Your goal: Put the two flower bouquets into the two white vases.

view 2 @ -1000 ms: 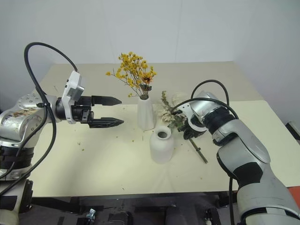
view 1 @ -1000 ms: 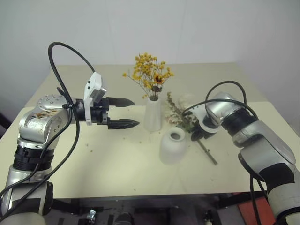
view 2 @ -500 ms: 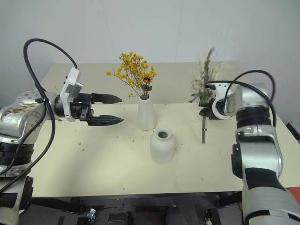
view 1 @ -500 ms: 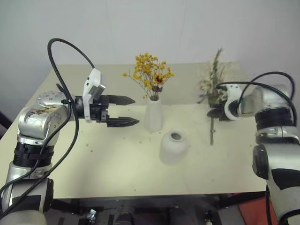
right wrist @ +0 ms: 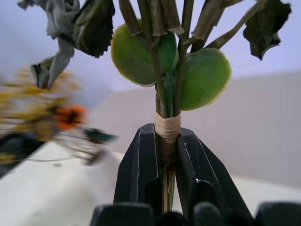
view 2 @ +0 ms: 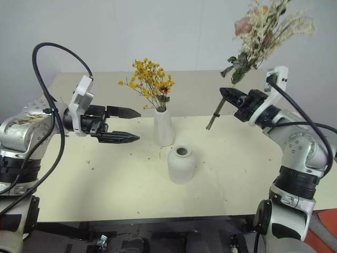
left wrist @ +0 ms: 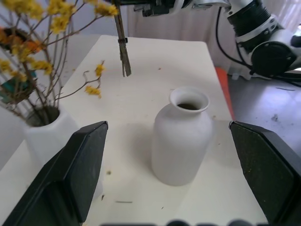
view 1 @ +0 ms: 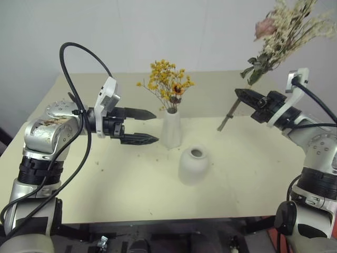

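The yellow bouquet (view 1: pixel 167 81) stands in the tall slim white vase (view 1: pixel 171 130) at mid table. In front of it sits the squat white vase (view 1: pixel 194 164), its mouth empty (left wrist: pixel 189 100). My right gripper (view 1: pixel 241 95) is shut on the bound stems (right wrist: pixel 167 129) of the pink rose bouquet (view 1: pixel 284 29). It holds that bouquet in the air to the right of both vases, blooms high and stem ends (view 1: pixel 225 120) pointing down over the table. My left gripper (view 1: pixel 156 127) hangs open just left of the tall vase, level and pointing at it, with nothing in it.
The beige table (view 1: pixel 131 190) carries small flower crumbs (view 1: pixel 102 158) near its left half. A plain white wall rises behind its far edge. The near edge runs well below the squat vase.
My right gripper lifted the pink rose bouquet off the table beside the squat vase, swung it out to the right and turned it blooms-up. The left gripper has barely moved.
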